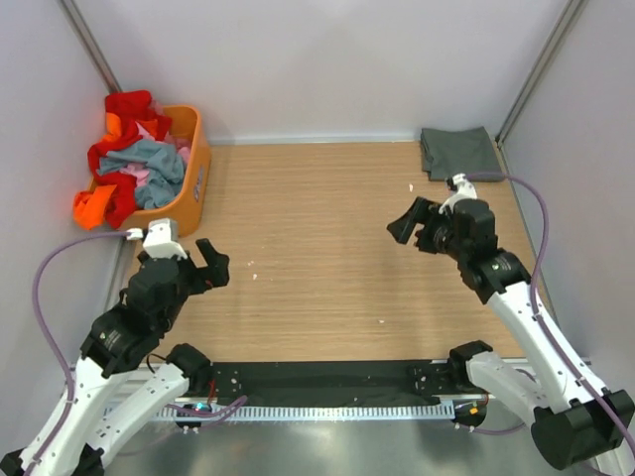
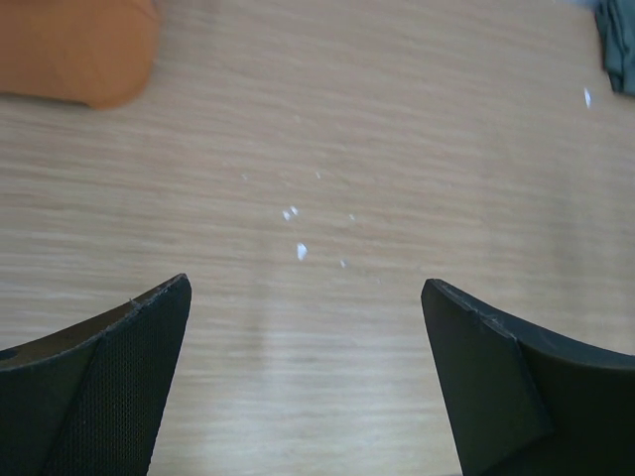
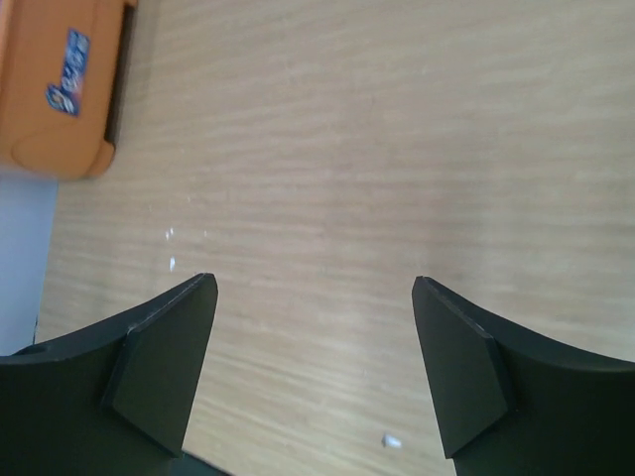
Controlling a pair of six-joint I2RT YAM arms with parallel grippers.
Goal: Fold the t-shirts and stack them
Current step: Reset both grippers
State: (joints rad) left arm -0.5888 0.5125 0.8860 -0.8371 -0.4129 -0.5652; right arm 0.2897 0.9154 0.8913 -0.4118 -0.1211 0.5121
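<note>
T-shirts (image 1: 144, 164) are heaped crumpled beyond the spread left gripper (image 1: 212, 264), a folded grey t-shirt (image 1: 458, 152) beyond the spread right gripper (image 1: 411, 230).

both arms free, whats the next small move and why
Probably swing the left gripper toward the basket for a shirt: it and the right gripper stand open and empty, one grey shirt lies folded far right, the other shirts are heaped there.

The left arm (image 1: 124, 332) and right arm (image 1: 521, 302) rise with elbows bent, leaning inward. The left pincer (image 1: 212, 262) has jaws spread wide, gripping nothing; the right pincer (image 1: 411, 230) likewise stands apart, empty
</note>
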